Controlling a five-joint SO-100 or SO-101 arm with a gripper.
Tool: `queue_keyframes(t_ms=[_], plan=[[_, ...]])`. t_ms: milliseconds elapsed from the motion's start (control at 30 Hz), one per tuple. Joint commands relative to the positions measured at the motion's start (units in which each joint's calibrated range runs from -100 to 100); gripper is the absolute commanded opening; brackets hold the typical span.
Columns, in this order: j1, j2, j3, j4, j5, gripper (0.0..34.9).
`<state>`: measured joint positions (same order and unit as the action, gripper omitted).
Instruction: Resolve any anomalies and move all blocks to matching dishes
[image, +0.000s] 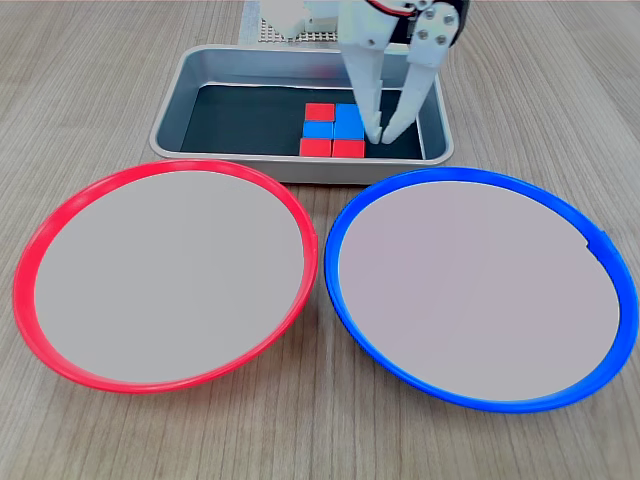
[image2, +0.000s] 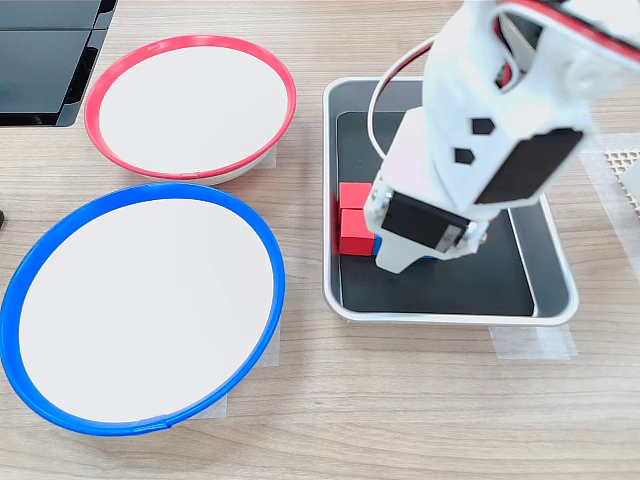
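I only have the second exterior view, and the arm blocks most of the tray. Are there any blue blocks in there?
Observer: Yes. In the first exterior view, blue blocks sit with the red blocks in one tight cluster.
Operator: Where is the hand?
Observer: The hand is down in the tray, just off the cluster's right side in the first exterior view.
Operator: Is it holding anything?
Observer: No, nothing lies between its closed fingers.

Both exterior views are brightly and evenly lit. Only soft, faint shadows are seen. A little shine is seen on the tray's (image: 300, 168) metal rim. Everything is shown sharp.
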<state>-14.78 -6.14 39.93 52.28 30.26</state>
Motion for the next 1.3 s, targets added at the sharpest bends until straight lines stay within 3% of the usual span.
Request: queue_keyframes(t_ms=[0, 333, 433, 633, 700, 900, 1000, 1100, 1267], plan=[[4.38, -2.26, -0.19, 0.42, 2.49, 0.0], [18.59, -10.11, 6.27, 2.15, 9.67, 0.0], [20.19, -12.16, 6.91, 2.90, 10.16, 0.0], [14.17, -14.80, -2.47, 11.81, 3.96, 0.5], [11.53, -14.80, -5.56, 15.36, 0.63, 5.5], [5.23, -14.20, -6.56, 20.15, -12.45, 10.6], [4.57, -13.69, -4.20, 20.15, -17.63, 11.3], [5.88, -11.47, -3.29, 19.07, -20.46, 9.8], [8.14, -6.44, -4.29, 17.09, -21.25, 12.2]])
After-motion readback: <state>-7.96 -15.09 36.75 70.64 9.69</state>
